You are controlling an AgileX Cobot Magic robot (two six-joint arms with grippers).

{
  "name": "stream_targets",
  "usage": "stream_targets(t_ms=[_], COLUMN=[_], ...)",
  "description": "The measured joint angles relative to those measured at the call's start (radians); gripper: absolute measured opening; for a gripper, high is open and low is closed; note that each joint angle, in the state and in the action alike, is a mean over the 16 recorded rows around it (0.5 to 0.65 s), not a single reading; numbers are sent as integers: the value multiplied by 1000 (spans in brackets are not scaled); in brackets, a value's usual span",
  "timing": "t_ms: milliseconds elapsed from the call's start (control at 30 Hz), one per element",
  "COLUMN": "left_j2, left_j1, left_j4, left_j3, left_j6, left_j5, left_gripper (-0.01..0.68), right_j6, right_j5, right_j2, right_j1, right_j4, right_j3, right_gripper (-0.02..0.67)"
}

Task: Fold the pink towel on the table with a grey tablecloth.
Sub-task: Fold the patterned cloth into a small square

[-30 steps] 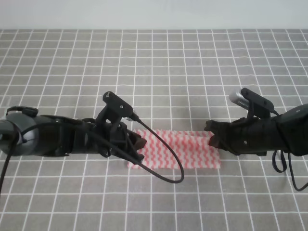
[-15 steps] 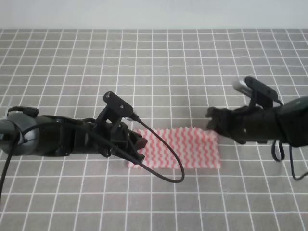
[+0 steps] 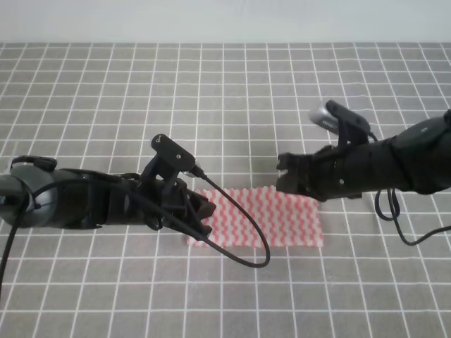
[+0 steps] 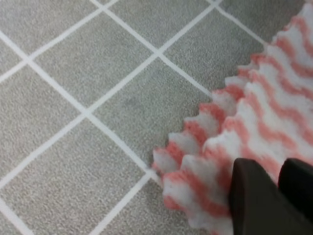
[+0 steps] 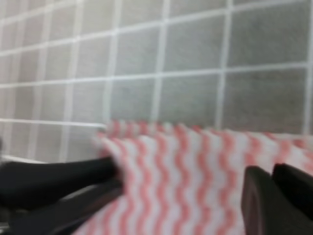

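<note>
Grey tablecloth (image 3: 232, 98) holds pink towel (image 3: 275, 218); I see left gripper (image 3: 203, 211) pinching its corner, right gripper (image 3: 285, 172) closed, empty, above towel.

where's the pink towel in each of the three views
Exterior high: pink towel lies flat, lower centre, between the two arms.
Left wrist: right side, its scalloped corner under the left pincer.
Right wrist: lower half, blurred.
Shared landmark: the white grid lines of the grey tablecloth.

pink towel (image 3: 271, 217) with pink-white zigzag stripes lies flat, folded into a strip, on my grey gridded table (image 3: 225, 91).
</note>
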Motion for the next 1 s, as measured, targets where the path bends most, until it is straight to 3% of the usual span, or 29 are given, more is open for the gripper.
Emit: stream_targets(t_ms=[200,633,833,1000], left_j2=[0,-39,-132,-237], left_j1=[0,0,0,0], left_j4=[0,3,51,158], left_j3=[0,2,16,35], left_j6=[0,-15,-142,-346], left_j5=[0,-13,-34,-34], left_gripper=[116,116,106,73], right_j6=[4,6,20,87], right_j5=[4,-30,5,50], right_j2=[40,54,8,-66], right_j1=[-15,-54,-56,-56], right_j4=[-30,-78,-144,-257], right_j3=[-7,-10,-10,-4], right_gripper=[-13,-15,-15,-15])
